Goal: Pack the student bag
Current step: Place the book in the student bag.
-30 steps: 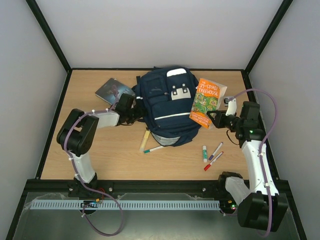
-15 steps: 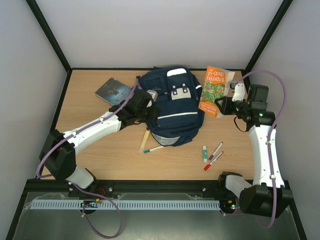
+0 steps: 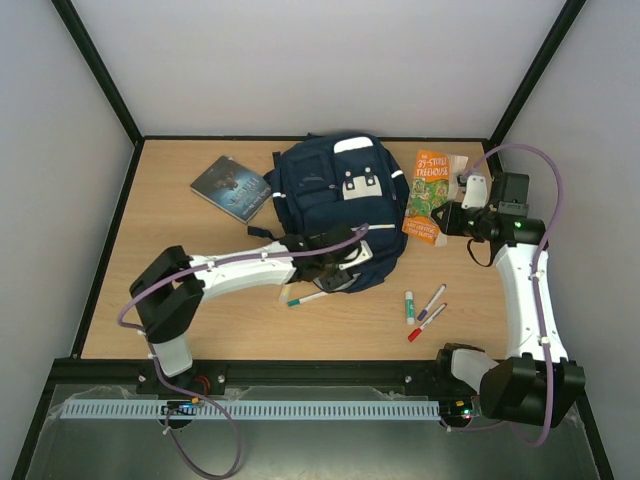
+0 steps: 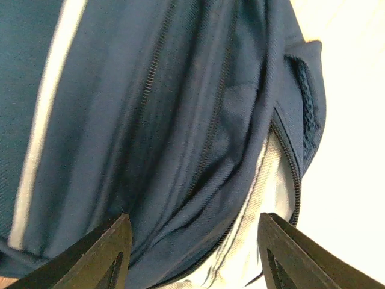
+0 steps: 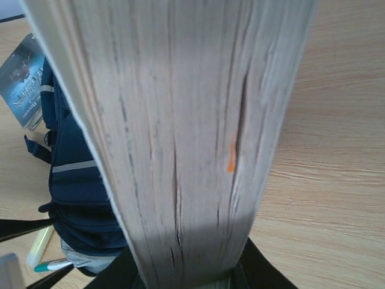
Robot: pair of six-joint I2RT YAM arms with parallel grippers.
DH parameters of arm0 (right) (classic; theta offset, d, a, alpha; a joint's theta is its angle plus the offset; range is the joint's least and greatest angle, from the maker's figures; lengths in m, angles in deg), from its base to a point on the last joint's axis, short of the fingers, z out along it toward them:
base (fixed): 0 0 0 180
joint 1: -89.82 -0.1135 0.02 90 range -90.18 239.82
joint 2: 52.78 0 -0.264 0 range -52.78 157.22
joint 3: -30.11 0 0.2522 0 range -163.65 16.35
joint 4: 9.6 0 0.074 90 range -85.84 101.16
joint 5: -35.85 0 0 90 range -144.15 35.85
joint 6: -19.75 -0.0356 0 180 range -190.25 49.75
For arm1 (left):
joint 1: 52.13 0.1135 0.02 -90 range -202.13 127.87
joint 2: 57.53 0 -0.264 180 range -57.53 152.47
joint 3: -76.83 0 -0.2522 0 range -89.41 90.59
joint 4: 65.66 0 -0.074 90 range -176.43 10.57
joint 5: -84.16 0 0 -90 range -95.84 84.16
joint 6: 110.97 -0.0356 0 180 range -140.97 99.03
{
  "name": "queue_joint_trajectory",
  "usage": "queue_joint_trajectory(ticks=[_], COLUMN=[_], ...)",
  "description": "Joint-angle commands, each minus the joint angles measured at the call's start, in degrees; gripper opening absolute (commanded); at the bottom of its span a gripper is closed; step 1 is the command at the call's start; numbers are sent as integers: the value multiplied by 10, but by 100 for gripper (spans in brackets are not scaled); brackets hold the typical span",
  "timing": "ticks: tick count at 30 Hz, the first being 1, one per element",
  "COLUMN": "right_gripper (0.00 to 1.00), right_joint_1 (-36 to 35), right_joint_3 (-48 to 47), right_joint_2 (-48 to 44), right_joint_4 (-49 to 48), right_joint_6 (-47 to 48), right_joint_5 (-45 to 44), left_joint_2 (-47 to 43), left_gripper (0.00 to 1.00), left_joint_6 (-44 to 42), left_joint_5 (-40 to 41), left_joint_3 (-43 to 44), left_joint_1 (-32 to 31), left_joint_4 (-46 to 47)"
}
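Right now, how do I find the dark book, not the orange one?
Find the big navy blue fabric backpack at the back of the wooden table. Just left of it lies a flat, dark blue-grey book. Unlike the orange paperback on the backpack's right, nothing is holding it.

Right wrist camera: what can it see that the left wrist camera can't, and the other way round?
Only the right wrist view: the page edges of a paperback clamped in the right gripper, the wooden table, a dark book, a yellow highlighter and a green-capped marker.
Only the left wrist view: the open left gripper close over the student bag, its zips and pale lining showing at an open zip.
Both: the navy student bag and its white stripe.
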Motion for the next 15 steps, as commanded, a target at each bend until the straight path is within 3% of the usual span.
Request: queue_joint_trajectory(ticks=[1, 10, 15], right_gripper=[1, 1, 1], right_joint_1=[1, 1, 1], right_joint_3=[7, 17, 17], right_joint_2=[-15, -20, -20], right_joint_4=[-9, -12, -12], right_joint_6=[4, 2, 1], right_joint_5=[2, 8, 9], left_joint_2=[29, 80, 88], left_gripper=[61, 58, 51], left_joint_6=[-56, -57, -79], left_joint_5=[45, 170, 217], left_joint_3=[11, 13, -9], left_joint_1=[-28, -33, -42], left_joint_4=[-9, 31, 104])
